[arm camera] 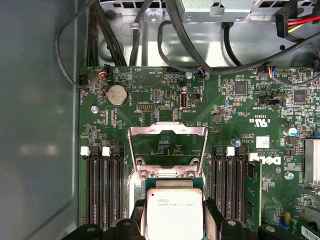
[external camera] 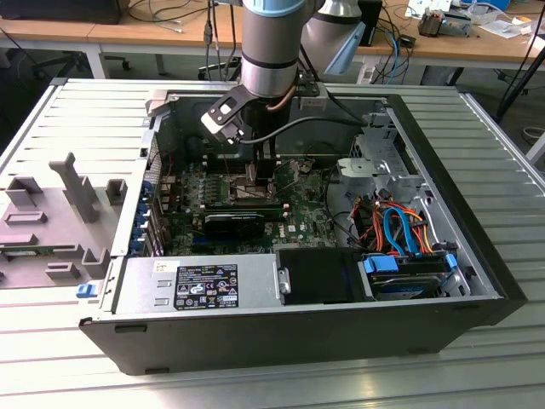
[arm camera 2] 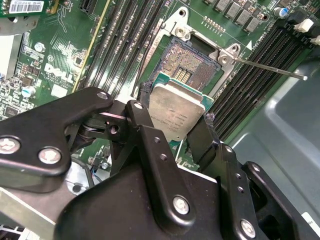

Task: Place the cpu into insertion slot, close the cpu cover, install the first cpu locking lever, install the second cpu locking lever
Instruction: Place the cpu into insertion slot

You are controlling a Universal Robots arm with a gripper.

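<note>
First step in hand: the cpu (arm camera: 174, 216) is gripped edge to edge by the end effector (arm camera 2: 176, 115) and held just above the bare insertion slot (arm camera 2: 192, 62), with the cpu cover (arm camera: 167, 131) standing open beyond the fingertips, so a square, level lowering is probably called for.

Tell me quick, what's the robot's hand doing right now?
Hand: closed, holding the cpu by its edges, right by the uncovered insertion slot.
</note>
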